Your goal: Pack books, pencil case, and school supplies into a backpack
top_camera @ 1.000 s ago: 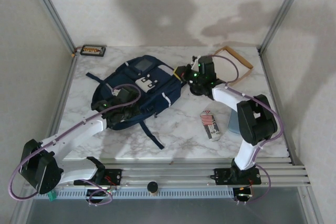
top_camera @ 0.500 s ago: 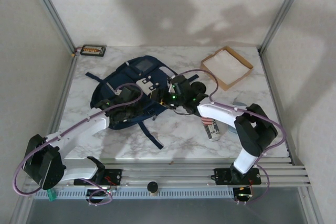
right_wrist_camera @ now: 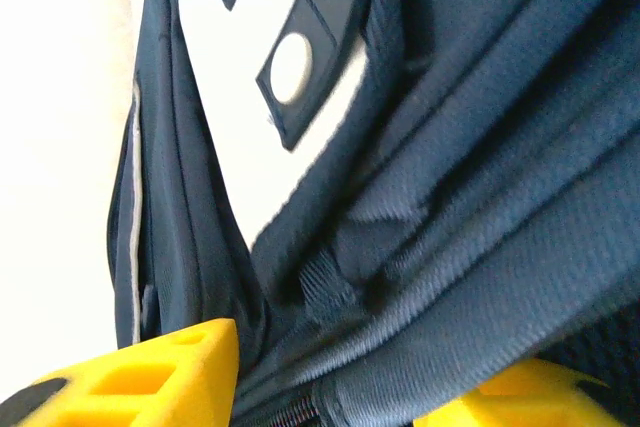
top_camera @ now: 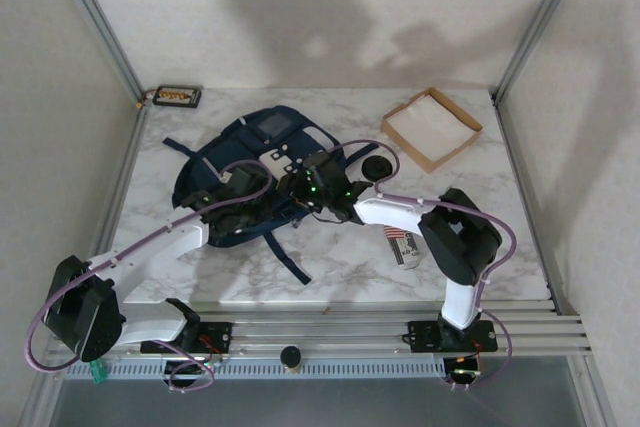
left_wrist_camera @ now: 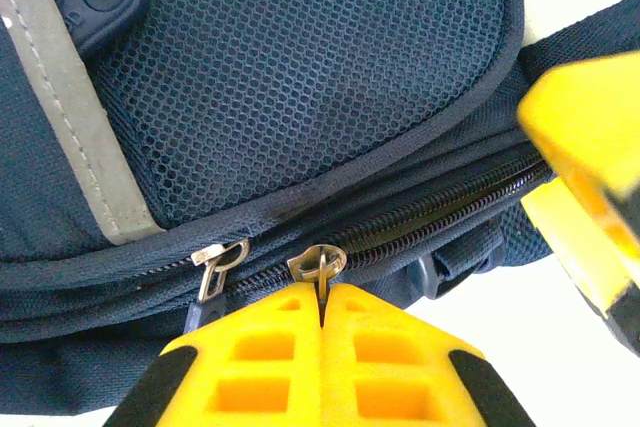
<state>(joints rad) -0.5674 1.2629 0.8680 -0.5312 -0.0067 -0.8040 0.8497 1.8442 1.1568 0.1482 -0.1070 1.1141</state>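
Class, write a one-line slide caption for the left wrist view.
Left gripper shut on a silver metal zipper pull of the large navy blue fabric backpack, below its mesh panel.

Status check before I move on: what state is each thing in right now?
backpack: lying flat, front up
main zip: partly open
left gripper: shut on the zip pull
right gripper: fingers either side of a backpack fold, clamped or not unclear
cardboard tray: upright, open top
striped pencil case: lying on the table, unpacked

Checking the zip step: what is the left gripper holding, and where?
The left gripper pinches the zipper pull on the backpack by its tab.
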